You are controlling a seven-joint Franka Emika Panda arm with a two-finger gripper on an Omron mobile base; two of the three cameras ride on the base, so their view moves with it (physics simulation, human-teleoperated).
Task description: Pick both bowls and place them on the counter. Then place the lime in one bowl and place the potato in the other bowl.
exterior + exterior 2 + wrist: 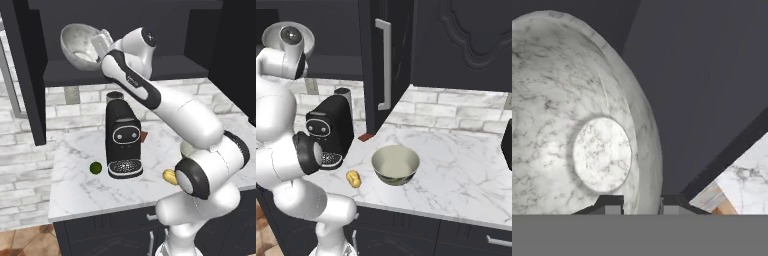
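The white-grey marbled bowl [77, 44] hangs tilted just above the dark shelf board [65, 76] in the upper cabinet. My gripper [101, 44] is shut on its right rim. In the hand view the bowl [587, 125] is very close, and its rim runs down between the two fingertips of the gripper [641, 204]. On the white marble counter [456, 170] the olive-beige bowl [395, 164] stands upright with nothing in it. The yellow potato [353, 178] lies just left of that bowl, near the counter's front edge [169, 176]. Left of the coffee machine rests the dark green lime [95, 167].
A black coffee machine [122, 137] stands mid-counter under the shelf [331, 127]. A dark cabinet door [387, 65] hangs open beside it. Grey brick wall runs behind. Bare marble stretches right of the olive-beige bowl.
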